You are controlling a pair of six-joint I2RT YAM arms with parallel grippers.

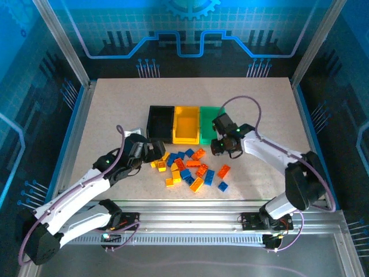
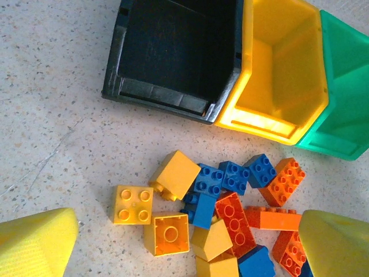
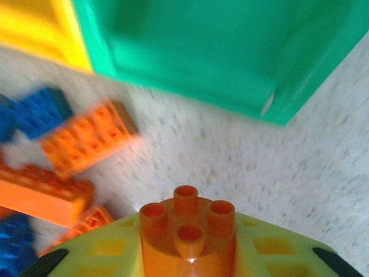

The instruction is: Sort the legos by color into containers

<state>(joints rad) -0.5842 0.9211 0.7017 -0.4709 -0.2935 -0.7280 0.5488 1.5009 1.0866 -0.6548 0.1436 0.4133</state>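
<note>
While the right tool (image 1: pixel 220 146) is clenched on a small orange-red plastic studded brick (image 3: pixel 187 228), studs up, at the bottom centre of the right wrist view, the green rectangular plastic bin (image 3: pixel 219 52) sits across the upper part of that frame. Seen from overhead, this tool hangs just below the green bin, right of centre. The black rectangular plastic bin (image 1: pixel 160 124) and the yellow rectangular plastic bin (image 1: pixel 185 124) join it in a row at mid-frame. Below them, a pile of yellow, blue and orange-red studded bricks (image 1: pixel 190 167) lies loose on the speckled surface (image 1: pixel 115 104). The left tool (image 1: pixel 154 151) is released, its yellow fingers (image 2: pixel 34 242) spread wide at the lower corners of the left wrist view, by the pile's left edge.
</note>
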